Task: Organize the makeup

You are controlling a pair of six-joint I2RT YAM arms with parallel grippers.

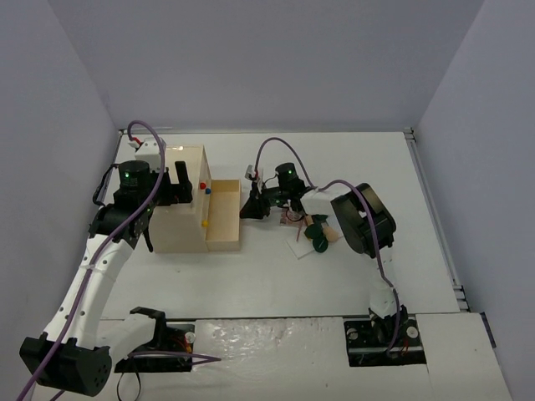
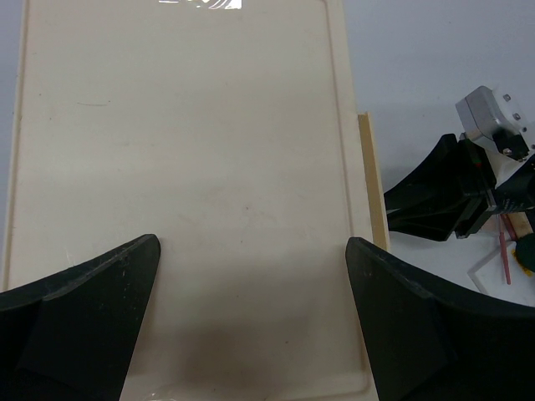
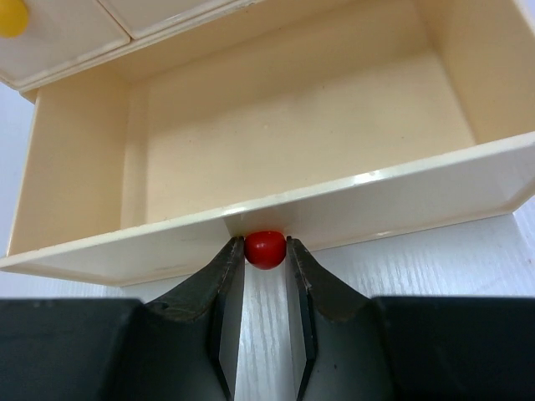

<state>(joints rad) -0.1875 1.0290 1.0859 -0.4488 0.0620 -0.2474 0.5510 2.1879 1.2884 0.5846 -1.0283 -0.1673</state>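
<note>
Left gripper (image 2: pixel 251 246) is hanging over the flat top of the cream rectangular plastic box (image 2: pixel 184 150), jaws standing wide and holding nothing. To this gripper's right, past the box edge, a shallow cream drawer (image 1: pixel 224 221) is standing open, and nothing is showing inside it in the right wrist view. Right gripper (image 3: pixel 266 256) is facing the drawer front, with the jaws narrowed and pinching the small red round knob (image 3: pixel 266 247) on that front wall. The makeup (image 1: pixel 311 232) is lying in a tight cluster on the table behind the right gripper, under its wrist, on the side away from the drawer. The cluster includes a white flat card (image 1: pixel 301 247), a dark green round compact (image 1: pixel 320 243), a beige rounded piece (image 1: pixel 333 234) and a thin reddish-pink pencil (image 2: pixel 504 251). Judgement: the right arm is much the nearer, while the box and drawer are sitting between the left gripper and the cluster. The drawer's long axis is running across the right gripper's line of reach. The pencil's long axis is lying roughly parallel to it; I cannot tell which end is the tip. Next move likely needs the knob released and a reach backward.
</note>
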